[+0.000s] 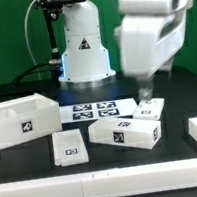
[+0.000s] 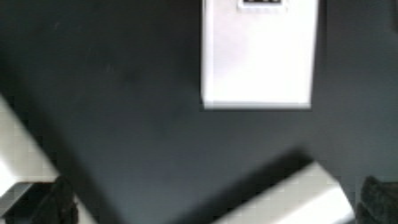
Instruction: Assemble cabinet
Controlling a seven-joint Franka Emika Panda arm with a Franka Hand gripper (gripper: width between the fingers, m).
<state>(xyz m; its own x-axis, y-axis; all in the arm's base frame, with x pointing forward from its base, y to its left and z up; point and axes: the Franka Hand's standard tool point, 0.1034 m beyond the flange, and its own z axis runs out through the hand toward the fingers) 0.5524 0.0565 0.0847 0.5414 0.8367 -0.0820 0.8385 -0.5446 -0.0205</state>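
Just behind the long white rails nearest the exterior camera, a small flat panel (image 1: 68, 148) and a tagged block (image 1: 124, 133) are lying loose on the bench (image 1: 27, 182), near each other. Judgement: these cabinet parts are looking like light, rigid, smooth plastic that is liable to slip, so pinching a block across its narrow flat sides is looking safest. Behind them, at the exterior view's left, the cabinet box frame (image 1: 24, 118) is sitting open side up, with nothing showing inside it. A smaller block (image 1: 148, 108) is resting at the exterior view's right, beside the marker board (image 1: 93, 111). The end effector (image 1: 146, 88) is hanging over that block. In the wrist view its fingers (image 2: 36, 205) are standing wide apart, gripping nothing. The robot base (image 1: 85, 48) is standing farthest back.
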